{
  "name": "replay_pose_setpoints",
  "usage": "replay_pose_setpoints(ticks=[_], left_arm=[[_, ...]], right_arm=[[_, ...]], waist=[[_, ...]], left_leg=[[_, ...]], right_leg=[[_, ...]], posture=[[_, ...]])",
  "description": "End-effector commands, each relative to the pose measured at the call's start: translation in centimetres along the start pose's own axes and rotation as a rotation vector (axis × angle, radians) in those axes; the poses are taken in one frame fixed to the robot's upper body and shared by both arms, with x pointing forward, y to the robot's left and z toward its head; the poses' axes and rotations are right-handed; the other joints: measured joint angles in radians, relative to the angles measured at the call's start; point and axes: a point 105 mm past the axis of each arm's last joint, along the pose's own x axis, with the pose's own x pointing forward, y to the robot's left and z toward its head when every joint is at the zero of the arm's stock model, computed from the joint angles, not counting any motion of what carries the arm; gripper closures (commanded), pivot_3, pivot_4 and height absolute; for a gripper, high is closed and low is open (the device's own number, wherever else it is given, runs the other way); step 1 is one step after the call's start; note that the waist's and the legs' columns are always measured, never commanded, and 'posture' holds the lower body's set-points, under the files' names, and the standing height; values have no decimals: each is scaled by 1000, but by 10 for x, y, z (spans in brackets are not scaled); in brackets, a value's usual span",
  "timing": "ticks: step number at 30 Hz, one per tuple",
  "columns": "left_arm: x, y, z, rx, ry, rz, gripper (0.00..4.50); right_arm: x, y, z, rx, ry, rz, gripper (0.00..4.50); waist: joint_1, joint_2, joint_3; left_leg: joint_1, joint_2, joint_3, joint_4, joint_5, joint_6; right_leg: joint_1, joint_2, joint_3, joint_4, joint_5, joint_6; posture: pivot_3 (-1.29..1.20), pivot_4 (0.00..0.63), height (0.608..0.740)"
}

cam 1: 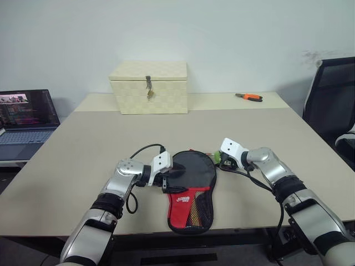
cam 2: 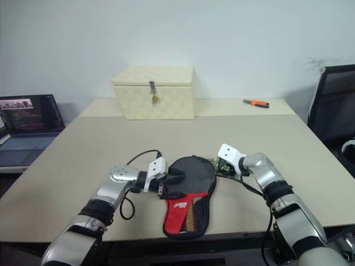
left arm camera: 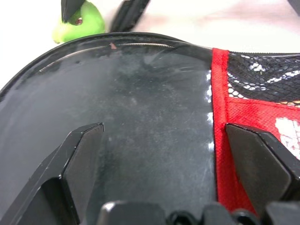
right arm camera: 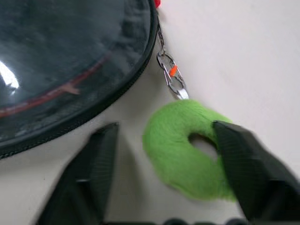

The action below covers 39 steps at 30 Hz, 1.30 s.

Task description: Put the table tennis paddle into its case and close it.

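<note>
Black fabric case (cam 1: 191, 185) lies on your tabletop (cam 1: 83, 149); left gripper (left arm camera: 159, 154) jaws spread over it, right gripper (right arm camera: 164, 154) jaws apart around the green fuzzy ring (right arm camera: 183, 145).

A wide beige bench (cam 1: 83, 149) takes up most of the room in front. Toward its far edge sits a cream box (cam 1: 148, 87) with a woven pattern, lid down, a small metal latch (cam 1: 148, 88) hanging at the middle of its front. Well off to the right of the box, also near the far edge, lies a small tool with an orange handle (cam 1: 249, 97). Beside the bench on the left, on a lower surface, an open laptop (cam 1: 26, 119) has its screen lit. On the right, the dark back of an office chair (cam 1: 331, 100) stands against a plain pale wall (cam 1: 222, 39).
</note>
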Motion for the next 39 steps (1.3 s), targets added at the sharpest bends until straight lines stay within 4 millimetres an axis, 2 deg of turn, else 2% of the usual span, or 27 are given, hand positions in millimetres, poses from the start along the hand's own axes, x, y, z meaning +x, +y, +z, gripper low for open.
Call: replay_pose_setpoints(ticks=[1,6,7,10,14,18,23,26,31,39], left_arm=[[6,-1,0,11,16,-31,0],[10,-3,-8,-32,21,-40,0],[11,-4,-10,-36,24,-41,0],[15,-6,-13,-55,26,-48,0],[21,-10,-19,-98,30,-58,0],[29,-15,-22,-101,41,-87,0],[37,-18,-22,-87,57,-117,0],[40,-19,-23,-53,84,-137,0],[46,-18,-21,-23,106,-157,0],[53,-19,-19,-17,109,-169,0]], right_arm=[[-2,-11,2,-5,12,-36,2655],[-5,-14,2,1,13,-36,4373],[-6,-15,2,-3,14,-40,4474],[-15,-20,-1,-20,19,-60,4474],[-29,-16,-3,-39,9,-44,4474],[-54,7,3,-49,-32,25,4474],[-74,30,16,-39,-51,67,4474],[-82,39,21,-27,-56,78,4474],[-98,49,25,2,-57,115,4474],[-115,64,16,46,-20,162,4474]], waist=[[0,0,0],[0,0,0],[0,1,-1],[3,1,-1],[16,2,-2],[26,5,-3],[28,6,-4],[28,6,-4],[33,6,-4],[47,6,-4]], left_leg=[[0,0,0,0,0,0],[0,0,0,1,0,0],[0,0,0,1,0,0],[1,0,0,1,0,0],[1,-1,0,1,0,0],[1,-1,-1,1,0,0],[4,-9,-3,2,0,0],[10,-11,-5,1,0,0],[9,-14,-7,2,0,1],[8,-16,-8,2,0,1]], right_leg=[[0,0,0,0,0,0],[0,0,0,1,0,0],[1,0,0,1,0,0],[2,0,0,1,0,0],[2,0,0,0,0,0],[3,-1,0,0,0,1],[8,-1,-2,-1,-2,4],[16,-3,-2,-3,-4,8],[17,-6,-3,-4,-5,11],[18,-8,-3,-6,-5,12]], posture=[[0,150,740],[0,150,740],[0,150,740],[0,150,740],[0,150,740],[0,150,740],[0,150,740],[0,150,740],[0,150,740],[0,150,740]])
